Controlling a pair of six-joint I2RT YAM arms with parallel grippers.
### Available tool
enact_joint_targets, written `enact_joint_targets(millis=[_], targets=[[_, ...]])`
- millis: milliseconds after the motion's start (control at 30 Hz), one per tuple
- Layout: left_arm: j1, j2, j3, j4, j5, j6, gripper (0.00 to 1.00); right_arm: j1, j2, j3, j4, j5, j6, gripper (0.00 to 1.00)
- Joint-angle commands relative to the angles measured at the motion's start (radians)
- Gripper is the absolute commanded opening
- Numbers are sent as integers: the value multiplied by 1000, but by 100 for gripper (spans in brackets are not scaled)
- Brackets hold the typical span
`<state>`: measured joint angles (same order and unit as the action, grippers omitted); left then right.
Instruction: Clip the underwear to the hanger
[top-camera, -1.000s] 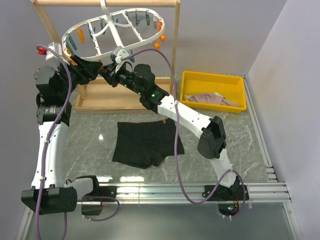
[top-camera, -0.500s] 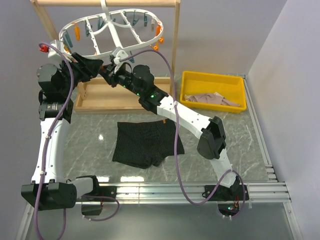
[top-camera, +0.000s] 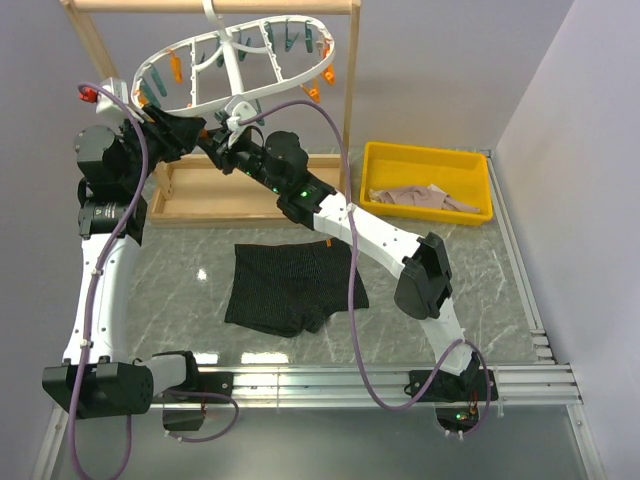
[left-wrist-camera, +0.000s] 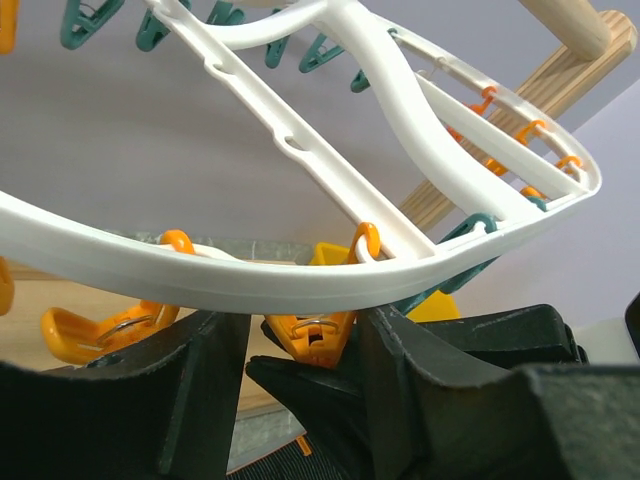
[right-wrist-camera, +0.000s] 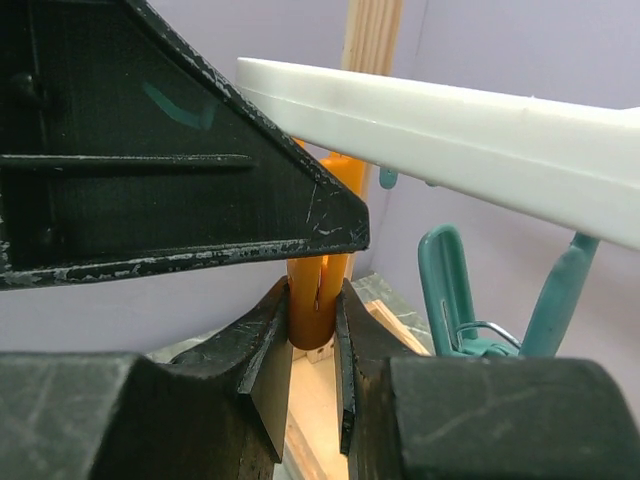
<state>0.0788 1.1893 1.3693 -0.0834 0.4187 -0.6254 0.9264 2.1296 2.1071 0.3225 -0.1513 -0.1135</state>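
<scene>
The black underwear (top-camera: 293, 285) lies flat on the marble table, untouched by either arm. The white oval hanger (top-camera: 240, 60) hangs tilted from the wooden frame, orange and teal pegs along its rim. Both grippers meet under its near rim. My right gripper (top-camera: 218, 143) (right-wrist-camera: 315, 320) is shut on the lower end of an orange peg (right-wrist-camera: 318, 290). My left gripper (top-camera: 193, 135) (left-wrist-camera: 300, 335) stands open, its fingers (left-wrist-camera: 205, 380) either side of an orange peg (left-wrist-camera: 315, 335) below the hanger's rim (left-wrist-camera: 300, 285), with the right gripper's dark tip between them.
The wooden frame (top-camera: 350, 90) and its base (top-camera: 230, 195) stand at the back. A yellow bin (top-camera: 478, 170) at the right holds a pinkish-beige cloth (top-camera: 420, 198). Teal pegs (right-wrist-camera: 455, 290) hang right beside the held peg.
The hanger has swung a little. My left gripper has barely moved, but its jaws have narrowed. The right arm has barely moved.
</scene>
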Motion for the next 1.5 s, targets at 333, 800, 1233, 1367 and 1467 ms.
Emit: enact_joint_targets(millis=[333,800,1233,1367,1467], targets=[[4,-7,54,129,-43,-30,1,31,-63,-22,-25,-22,-12,31],[4,-3,48,129,-17,-7,1,17,-301,-462,-186,-119,67,55],[6,-10,39,125,-6,-14,1,-37,-83,-365,-623,-285,-69,76],[6,-11,37,126,3,-17,1,-69,-5,-302,-674,-337,-115,83],[4,-10,36,122,9,-20,1,-81,33,-283,-674,-327,-144,87]])
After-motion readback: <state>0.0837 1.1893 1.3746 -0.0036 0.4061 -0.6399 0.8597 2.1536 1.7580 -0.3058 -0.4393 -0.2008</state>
